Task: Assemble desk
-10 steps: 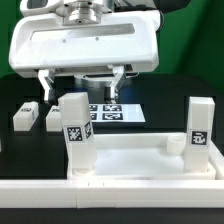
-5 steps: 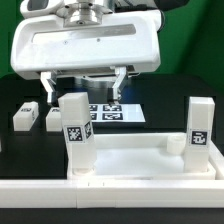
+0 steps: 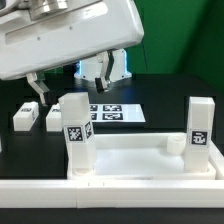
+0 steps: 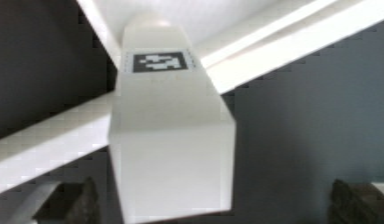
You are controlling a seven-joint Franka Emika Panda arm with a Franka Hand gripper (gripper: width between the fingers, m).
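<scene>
Exterior view: claw (image 3: 70, 82) hanging tilted over black counter (image 3: 165, 95), fingers spread, gripping nothing. Desk top (image 3: 130, 160) lying rim-up at counter's front. Left upright leg (image 3: 75, 135) standing at its corner on exterior view's left; right upright leg (image 3: 200, 125) standing at opposite corner. Outer loose leg (image 3: 25, 115) and inner loose leg (image 3: 53, 118) lying behind, beside marker board (image 3: 110, 112). Wrist view: left upright leg (image 4: 171, 130) showing its tag, dark fingertips (image 4: 61, 200) flanking it, not touching.

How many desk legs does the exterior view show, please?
4: one upright leg at the exterior view's left, a second upright leg at its right, two lying legs on the table, left. Others may be hidden.
</scene>
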